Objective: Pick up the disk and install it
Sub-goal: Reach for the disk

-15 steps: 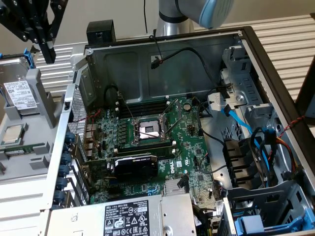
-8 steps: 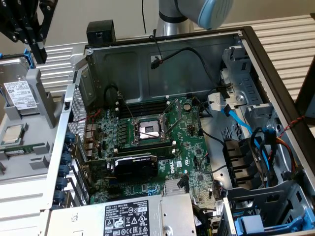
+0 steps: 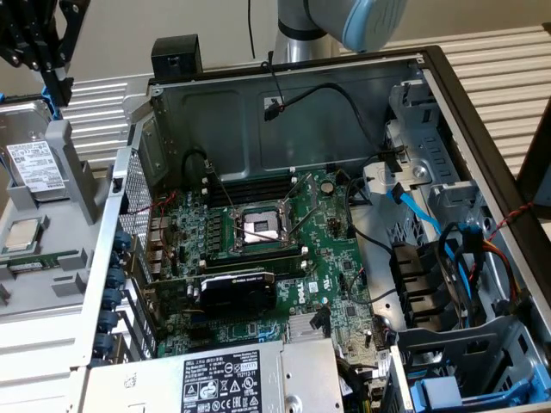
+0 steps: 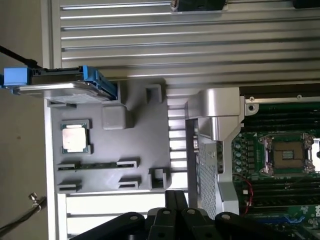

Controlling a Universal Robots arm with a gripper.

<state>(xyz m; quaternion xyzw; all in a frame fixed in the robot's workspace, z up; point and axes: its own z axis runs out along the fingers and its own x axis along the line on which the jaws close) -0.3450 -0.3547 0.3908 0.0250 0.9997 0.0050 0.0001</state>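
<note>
End effector (image 3: pixel 53 82) closed, holding nothing. It sits near the disk (image 4: pixel 60 86) without touching. The disk stands on edge in the grey fixture tray (image 4: pixel 145 150), beside the open PC case (image 3: pixel 284 112). For the pick, I'd open wide and square up on the blue carrier's sides — not the label. Count — one disk, one CPU chip (image 4: pixel 75 137), one tray, one case.
</note>
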